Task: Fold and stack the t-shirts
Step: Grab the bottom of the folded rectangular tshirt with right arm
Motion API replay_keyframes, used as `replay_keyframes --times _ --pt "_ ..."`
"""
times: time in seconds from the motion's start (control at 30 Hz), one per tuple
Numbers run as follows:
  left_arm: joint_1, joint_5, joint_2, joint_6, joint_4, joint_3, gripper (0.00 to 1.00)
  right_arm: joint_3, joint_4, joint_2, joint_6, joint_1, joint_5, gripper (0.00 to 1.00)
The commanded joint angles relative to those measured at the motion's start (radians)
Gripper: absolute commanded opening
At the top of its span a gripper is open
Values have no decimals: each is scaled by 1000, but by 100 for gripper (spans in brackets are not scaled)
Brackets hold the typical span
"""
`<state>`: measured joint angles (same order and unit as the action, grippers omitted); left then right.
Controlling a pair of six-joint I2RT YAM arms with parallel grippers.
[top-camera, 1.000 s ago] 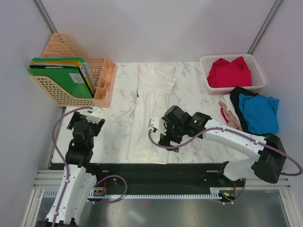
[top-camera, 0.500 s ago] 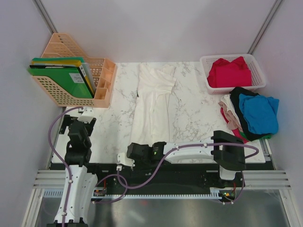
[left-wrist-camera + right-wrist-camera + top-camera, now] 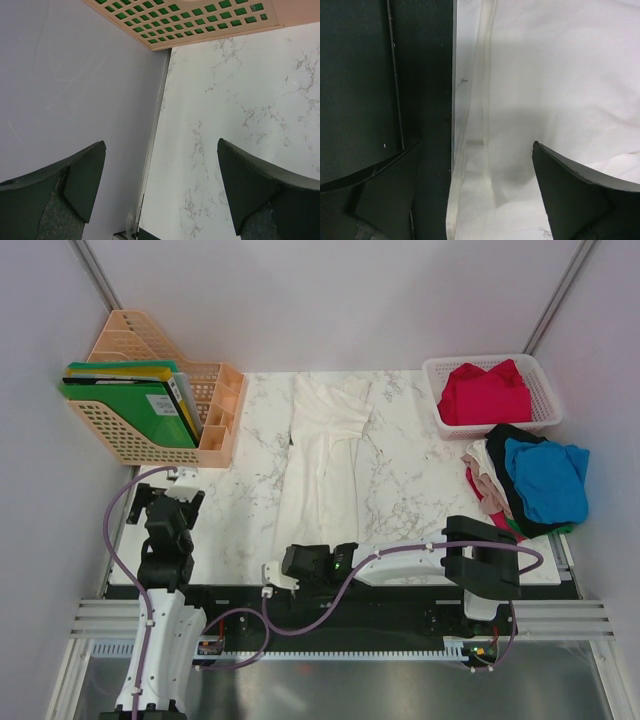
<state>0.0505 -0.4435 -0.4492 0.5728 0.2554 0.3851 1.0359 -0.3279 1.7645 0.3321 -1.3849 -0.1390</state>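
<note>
Both gape: left pincer (image 3: 161, 145) at table (image 3: 240, 110) edge, right pincer (image 3: 477, 145) over white t-shirt (image 3: 560, 75) hem.

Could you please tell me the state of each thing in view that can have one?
White t-shirt, folded lengthwise, flat on the table.
Red t-shirt, crumpled in the basket.
Blue t-shirt, crumpled atop the pile.
Left claw, open, empty.
Right claw, open, empty, over the white t-shirt's near hem.
Green folders, upright in the rack.

White marble-patterned tabletop (image 3: 410, 490) enclosed by plain pale grey walls (image 3: 330, 300) at nine, twelve and three o'clock, evenly lit.
</note>
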Motion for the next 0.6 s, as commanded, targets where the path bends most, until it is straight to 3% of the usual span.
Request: replay_keyframes --times 0.0,0.03,0.17,0.37,0.43,0.47,0.57 --pt "6 11 1 -25 -33 1 100 -19 41 -40 -15 3 -19 98" --pt "8 12 3 -24 -33 1 100 -19 44 -36 -19 4 -17 98" --pt "11 6 1 -19 -35 1 100 -23 61 -14 -30 4 -13 66" --pt "12 14 3 -19 -33 -3 100 -20 64 3 -13 4 -30 33" --pt "11 15 6 -16 -33 -5 100 -17 64 7 -11 4 -39 31" --pt "11 15 6 -17 -33 -6 100 -16 64 10 -10 3 -39 26" --pt "11 22 10 -14 -31 -9 100 -13 59 21 -16 4 -28 27"
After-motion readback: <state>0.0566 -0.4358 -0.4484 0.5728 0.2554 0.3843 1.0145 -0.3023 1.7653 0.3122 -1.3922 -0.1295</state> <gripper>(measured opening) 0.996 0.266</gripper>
